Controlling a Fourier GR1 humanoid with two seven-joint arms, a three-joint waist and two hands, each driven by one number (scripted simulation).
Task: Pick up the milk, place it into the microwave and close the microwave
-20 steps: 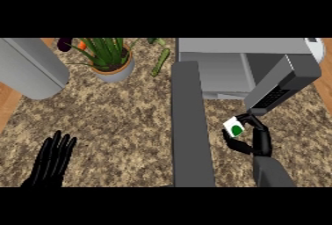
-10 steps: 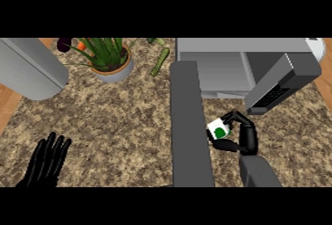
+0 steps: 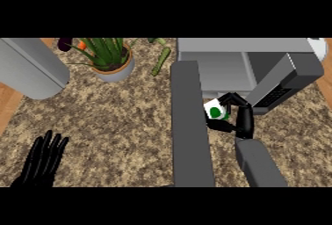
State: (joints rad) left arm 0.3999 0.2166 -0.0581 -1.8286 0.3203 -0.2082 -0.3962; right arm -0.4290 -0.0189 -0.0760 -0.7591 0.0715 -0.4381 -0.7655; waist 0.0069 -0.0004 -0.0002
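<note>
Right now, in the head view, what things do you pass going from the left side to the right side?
Left hand → potted plant → milk carton in the right hand → open microwave door.

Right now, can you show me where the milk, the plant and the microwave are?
milk (image 3: 216,110): head view, on its white side with the green mark.
plant (image 3: 106,52): head view, on its green leaves.
microwave (image 3: 214,70): head view, on its open inside.
</note>
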